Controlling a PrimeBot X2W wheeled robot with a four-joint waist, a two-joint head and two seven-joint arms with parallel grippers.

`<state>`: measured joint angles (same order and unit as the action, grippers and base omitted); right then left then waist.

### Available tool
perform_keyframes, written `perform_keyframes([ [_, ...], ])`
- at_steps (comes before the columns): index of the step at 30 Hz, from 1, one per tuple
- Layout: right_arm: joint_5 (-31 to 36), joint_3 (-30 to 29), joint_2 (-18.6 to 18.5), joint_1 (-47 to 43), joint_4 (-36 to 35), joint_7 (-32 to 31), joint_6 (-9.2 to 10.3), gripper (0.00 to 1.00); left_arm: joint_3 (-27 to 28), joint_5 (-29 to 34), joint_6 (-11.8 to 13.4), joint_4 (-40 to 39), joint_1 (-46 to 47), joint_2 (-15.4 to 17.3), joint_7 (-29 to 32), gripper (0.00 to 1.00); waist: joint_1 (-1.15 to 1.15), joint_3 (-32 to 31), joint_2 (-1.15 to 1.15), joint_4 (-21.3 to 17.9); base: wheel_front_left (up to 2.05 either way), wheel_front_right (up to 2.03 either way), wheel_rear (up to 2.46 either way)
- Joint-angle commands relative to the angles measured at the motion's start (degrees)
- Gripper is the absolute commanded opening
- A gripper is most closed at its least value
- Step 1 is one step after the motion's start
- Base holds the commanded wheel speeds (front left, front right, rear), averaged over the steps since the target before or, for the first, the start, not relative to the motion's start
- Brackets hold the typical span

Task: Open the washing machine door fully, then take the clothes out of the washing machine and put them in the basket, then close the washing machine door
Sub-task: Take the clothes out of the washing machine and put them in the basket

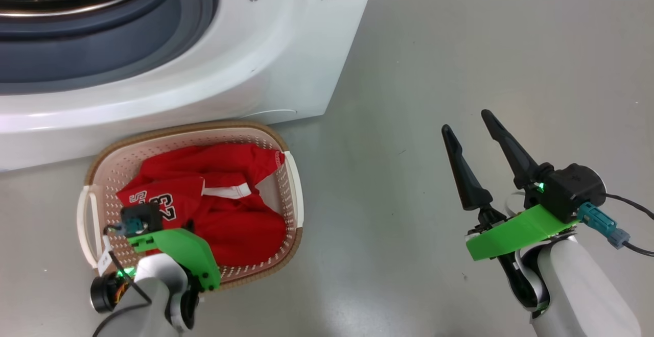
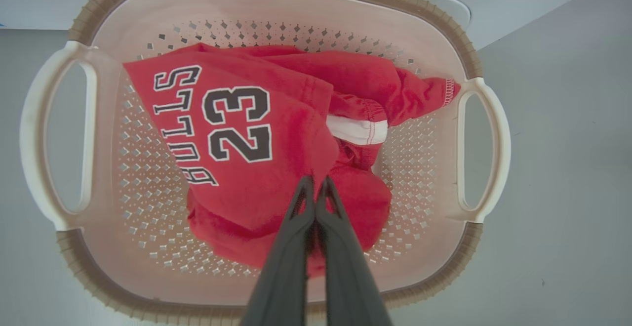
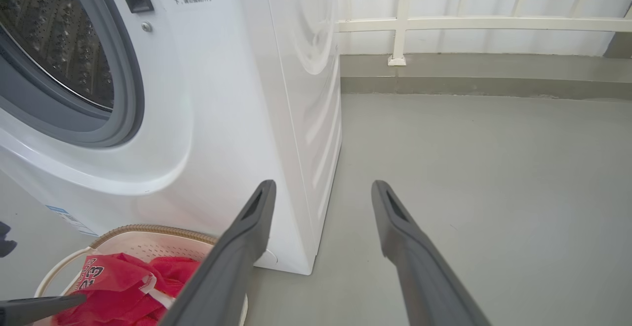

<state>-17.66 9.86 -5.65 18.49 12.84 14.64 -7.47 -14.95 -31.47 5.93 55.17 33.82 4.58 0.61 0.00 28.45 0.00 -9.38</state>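
Just behind the clothes (image 1: 240,224) and basket (image 1: 204,127) stands the washing machine (image 1: 286,46).

**Open fingers beside the washer**

The right gripper (image 3: 322,183) rises from the bottom edge. Its two dark fingers are spread wide, and grey floor (image 3: 484,178) shows between them. The white washer (image 3: 237,108) takes the left half of the frame. Its grey gasket (image 3: 59,118) and steel drum (image 3: 54,49) sit at upper left, the opening uncovered. At lower left, just in front of the washer, stands the basket (image 3: 148,229) with red clothes (image 3: 118,286) in it. The left gripper (image 3: 79,298) shows as a dark sliver at the bottom left corner, its tip against the clothes. A white railing (image 3: 444,22) crosses the upper right.
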Motion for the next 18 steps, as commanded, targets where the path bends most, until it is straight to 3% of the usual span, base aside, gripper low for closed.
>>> perform_keyframes([
  [1,-0.6,1.1,-0.1,0.5,-1.1,0.4,-0.02,1.0,1.6,-0.5,-0.4,0.4,0.8,0.9,-1.0,0.0,0.0,0.1,0.0,-0.1,0.0,0.0,0.0],
  [9,-0.7,1.7,0.3,0.9,-0.7,0.4,-0.02,1.0,1.4,-1.7,-2.0,11.3,5.8,-0.3,-3.5,0.0,0.0,0.3,0.0,-0.8,0.0,0.0,0.0],
  [10,-0.7,1.7,0.3,0.9,-0.7,0.4,-0.02,1.0,1.3,-1.8,-2.2,12.3,6.2,-0.4,-3.6,0.11,0.0,0.3,0.0,-0.9,0.0,0.0,0.0],
  [11,-0.7,1.7,0.3,1.0,-0.7,0.4,-0.02,1.0,1.3,-1.9,-2.4,13.1,6.6,-0.5,-3.8,0.33,0.0,0.3,0.0,-1.0,0.0,0.0,0.0],
  [12,-0.7,1.7,0.3,1.0,-0.6,0.4,-0.02,1.0,1.2,-1.9,-2.5,13.8,7.0,-0.6,-4.1,0.47,0.0,0.3,0.0,-1.0,0.0,0.0,0.0],
  [13,-0.7,1.6,0.3,1.0,-0.6,0.4,-0.02,1.0,1.0,-2.0,-2.7,14.3,7.4,-0.7,-4.5,0.78,0.0,0.3,0.0,-1.1,0.0,0.0,0.0],
  [14,-0.7,1.5,0.4,0.9,-0.6,0.4,-0.02,1.0,0.8,-2.0,-3.0,14.6,7.7,-0.8,-4.8,1.0,0.0,0.3,0.0,-1.0,0.0,0.0,0.0],
  [18,-0.6,1.1,0.3,0.7,-0.4,0.4,-0.02,1.0,0.0,-1.7,-3.9,15.4,9.0,-1.1,-7.1,1.0,0.0,-0.2,0.0,-0.7,0.0,0.0,0.0],
])
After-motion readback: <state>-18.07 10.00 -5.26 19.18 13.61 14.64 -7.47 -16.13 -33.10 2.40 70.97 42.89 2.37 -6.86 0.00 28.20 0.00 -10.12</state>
